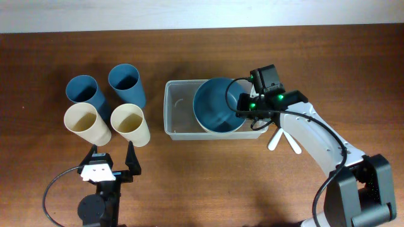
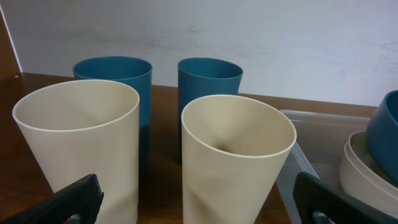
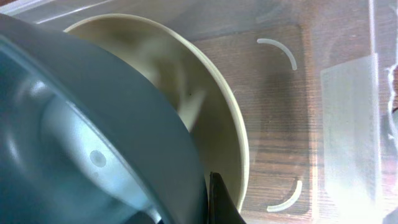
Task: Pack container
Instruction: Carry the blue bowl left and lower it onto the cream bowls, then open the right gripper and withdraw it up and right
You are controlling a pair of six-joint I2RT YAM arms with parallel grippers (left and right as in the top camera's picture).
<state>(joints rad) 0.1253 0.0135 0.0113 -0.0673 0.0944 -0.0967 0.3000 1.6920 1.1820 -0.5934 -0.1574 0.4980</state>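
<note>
A: Starting nearest us, what could go wrong?

B: The left claw (image 1: pixel 112 156) sits at the near left with its fingers spread wide and nothing between them. Two cream cups (image 1: pixel 129 123) stand upright just beyond it. A push forward that is off line could clip a rim and tip a cup, and the two blue cups (image 1: pixel 125 82) stand close behind them, so one fall could topple more.

A: And in the middle?

B: The right claw (image 1: pixel 245 108) is pinched tight on the right rim of the blue bowl (image 1: pixel 218 104). That is a thin, one-sided hold. The wrist view shows the bowl tilted over a cream bowl (image 3: pixel 205 93) that lies inside the container (image 1: pixel 178 112). If the blue bowl slips, or its low edge catches the cream bowl's rim, I judge it would sit crooked instead of nesting. The bin looks light, so a sideways drag could slide it across the tabletop (image 1: pixel 202 183).

A: Where is the container, and how does it lie?

B: It is at the centre of the tabletop, right of the cups and apart from them, resting flat with its mouth facing up. Its long axis runs left to right. The bowls sit near the middle and the left part is bare.

A: Is there room for the cups?

B: It may be tight. I cannot tell from here.
</note>
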